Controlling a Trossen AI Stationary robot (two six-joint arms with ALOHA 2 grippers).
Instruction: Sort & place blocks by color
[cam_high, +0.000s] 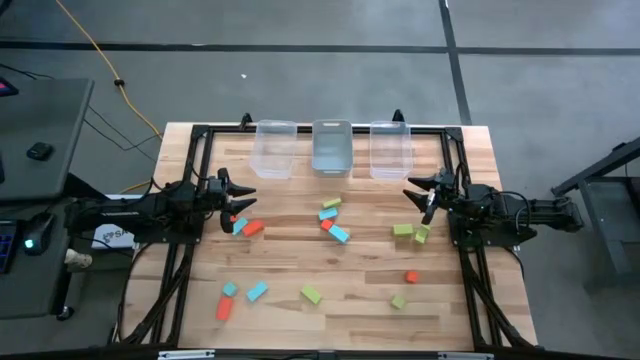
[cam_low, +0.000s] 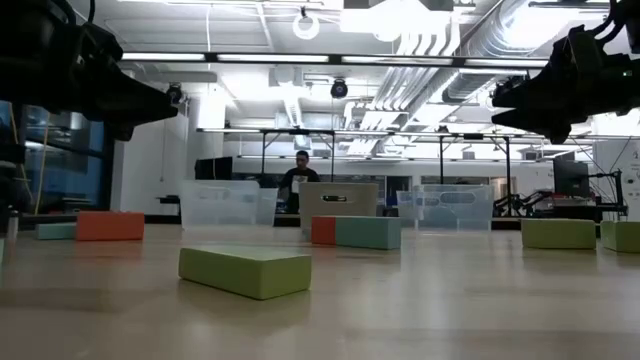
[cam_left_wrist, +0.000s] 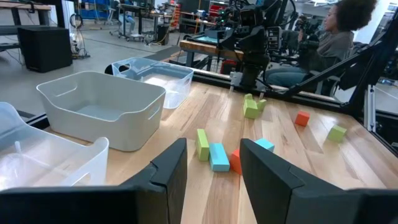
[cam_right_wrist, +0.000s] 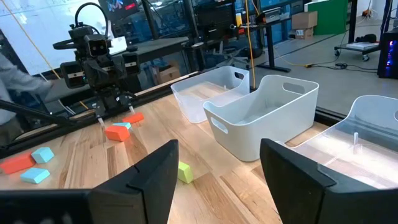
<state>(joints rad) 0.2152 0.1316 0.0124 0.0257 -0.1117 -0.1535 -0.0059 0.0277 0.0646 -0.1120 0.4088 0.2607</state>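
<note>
Blocks (cam_high: 330, 222) scattered, left end effector (cam_high: 243, 195) hiding one partly, bin contents unclear

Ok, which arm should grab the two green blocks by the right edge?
Right, probably. The right claw hangs open just above the green pair, while the left claw sits across the table by red and blue blocks.

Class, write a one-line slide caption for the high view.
Red-orange, light blue and yellow-green blocks lie scattered before three bins; left gripper and right gripper, both open, wait at the sides.
</note>
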